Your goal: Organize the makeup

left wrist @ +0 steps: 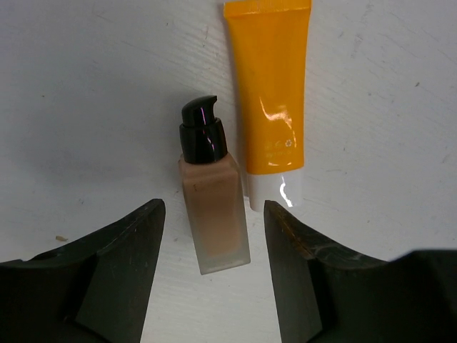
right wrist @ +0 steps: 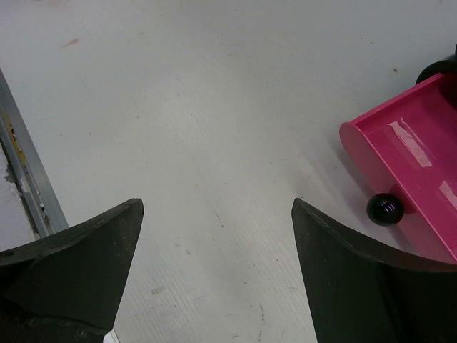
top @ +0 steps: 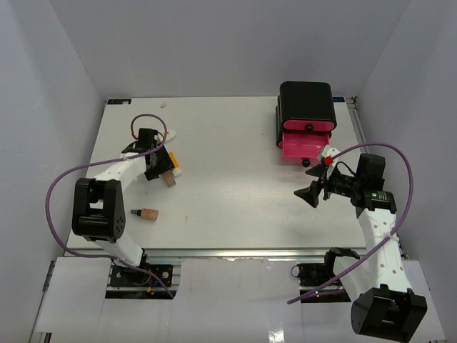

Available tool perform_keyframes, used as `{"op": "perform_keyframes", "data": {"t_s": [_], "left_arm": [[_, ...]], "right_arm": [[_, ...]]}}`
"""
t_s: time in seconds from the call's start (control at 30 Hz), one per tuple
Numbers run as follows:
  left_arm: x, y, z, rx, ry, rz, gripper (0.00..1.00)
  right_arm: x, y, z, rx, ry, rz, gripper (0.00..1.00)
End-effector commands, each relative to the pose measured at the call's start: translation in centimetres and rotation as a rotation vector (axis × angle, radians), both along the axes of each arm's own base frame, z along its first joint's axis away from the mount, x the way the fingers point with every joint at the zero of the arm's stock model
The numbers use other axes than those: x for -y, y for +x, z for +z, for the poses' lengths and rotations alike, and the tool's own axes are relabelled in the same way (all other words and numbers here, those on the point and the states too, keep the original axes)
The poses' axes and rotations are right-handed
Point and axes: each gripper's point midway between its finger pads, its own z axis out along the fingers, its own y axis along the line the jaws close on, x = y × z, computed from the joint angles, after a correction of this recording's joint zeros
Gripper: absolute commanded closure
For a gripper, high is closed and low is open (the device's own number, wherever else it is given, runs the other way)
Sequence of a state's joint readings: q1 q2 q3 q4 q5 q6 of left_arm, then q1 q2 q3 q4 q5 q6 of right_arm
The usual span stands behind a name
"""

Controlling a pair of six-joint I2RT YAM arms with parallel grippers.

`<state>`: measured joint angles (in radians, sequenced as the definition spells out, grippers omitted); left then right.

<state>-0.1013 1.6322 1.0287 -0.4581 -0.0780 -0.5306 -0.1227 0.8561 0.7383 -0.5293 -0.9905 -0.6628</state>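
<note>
Bottle (left wrist: pixel 214 221) lies untouched inside open left hand (left wrist: pixel 214 207); right hand (right wrist: pixel 216 206) gapes over table (right wrist: pixel 214 93) beside pink drawer (right wrist: pixel 407 161).

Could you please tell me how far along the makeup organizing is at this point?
Done: the pink drawer is pulled open, with no makeup visible inside. In hand: the left gripper stands open astride the beige pump bottle, not gripping it. Left: that bottle, the orange tube and the cork-like cylinder all lie on the table; the right gripper is open and empty.
</note>
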Motion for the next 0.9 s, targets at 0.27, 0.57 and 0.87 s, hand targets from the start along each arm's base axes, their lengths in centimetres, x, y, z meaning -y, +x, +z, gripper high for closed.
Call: {"op": "perform_keyframes", "data": {"t_s": [0.27, 0.57, 0.87], "left_arm": [[-0.8, -0.7, -1.1, -0.035, 0.047, 0.012, 0.48], [-0.6, -0.9, -0.5, -0.014, 0.033, -0.001, 0.64], [5.1, -1.0, 7.1, 0.205, -0.062, -0.189, 0.88]], "right_arm": [[0.1, -0.2, 0.4, 0.018, 0.008, 0.005, 0.09], [0.4, -0.1, 0.5, 0.021, 0.009, -0.010, 0.08], [0.9, 0.1, 0.8, 0.024, 0.017, -0.031, 0.08]]}}
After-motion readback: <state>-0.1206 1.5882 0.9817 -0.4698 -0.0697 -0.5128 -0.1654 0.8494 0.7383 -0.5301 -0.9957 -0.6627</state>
